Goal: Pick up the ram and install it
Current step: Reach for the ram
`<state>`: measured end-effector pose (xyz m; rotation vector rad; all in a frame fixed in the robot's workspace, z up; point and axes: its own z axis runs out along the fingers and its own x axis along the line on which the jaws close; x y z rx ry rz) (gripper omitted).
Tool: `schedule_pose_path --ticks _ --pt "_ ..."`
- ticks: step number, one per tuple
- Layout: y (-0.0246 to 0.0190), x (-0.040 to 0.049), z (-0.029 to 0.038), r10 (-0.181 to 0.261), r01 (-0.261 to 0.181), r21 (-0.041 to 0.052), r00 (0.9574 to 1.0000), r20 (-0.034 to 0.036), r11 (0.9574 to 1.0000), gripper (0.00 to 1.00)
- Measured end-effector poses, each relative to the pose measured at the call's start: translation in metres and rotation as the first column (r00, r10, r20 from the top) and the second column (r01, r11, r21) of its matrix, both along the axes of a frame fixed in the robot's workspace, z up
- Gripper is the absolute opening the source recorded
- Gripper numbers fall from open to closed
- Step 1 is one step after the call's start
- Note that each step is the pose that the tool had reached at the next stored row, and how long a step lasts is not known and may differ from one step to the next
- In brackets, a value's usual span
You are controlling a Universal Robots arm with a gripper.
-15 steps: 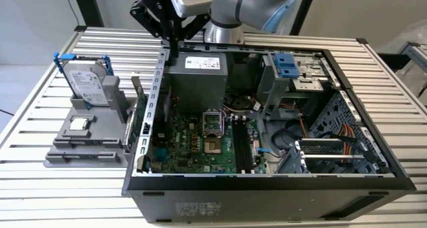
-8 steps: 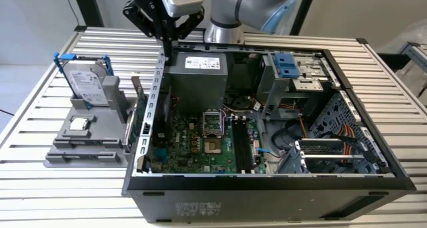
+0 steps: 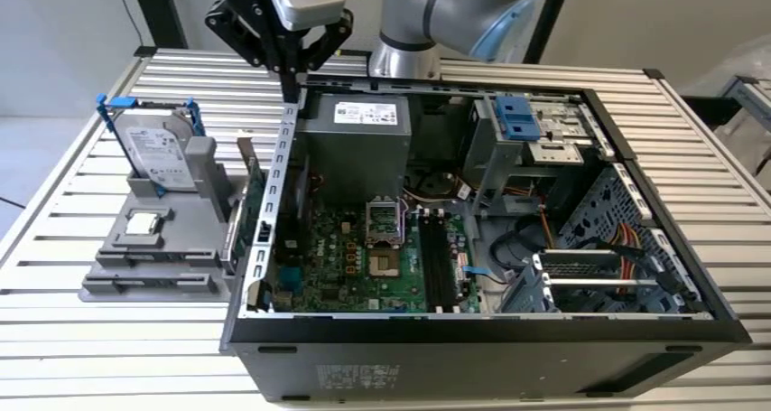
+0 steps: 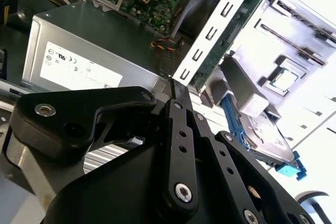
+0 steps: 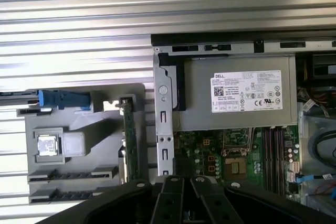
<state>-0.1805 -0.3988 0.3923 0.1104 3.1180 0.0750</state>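
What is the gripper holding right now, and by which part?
Nothing. The gripper hangs over the computer case, its fingers shut with nothing between them. The ram stands in the grey holder beside the case.

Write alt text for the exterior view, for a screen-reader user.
A black gripper, shut, hangs over a corner of an open black computer case on a slatted metal table. Beside the case, a grey plastic holder carries the thin grey-green ram stick, a silver hard drive in a blue frame and a small square silver processor chip.
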Motion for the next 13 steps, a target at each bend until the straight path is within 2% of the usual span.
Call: schedule_pose_path --ticks 13 --pt "0.0000 -0.0238 -0.0002 0.000 0.000 0.0000 1.0000 0.0000 1.0000 0.00"
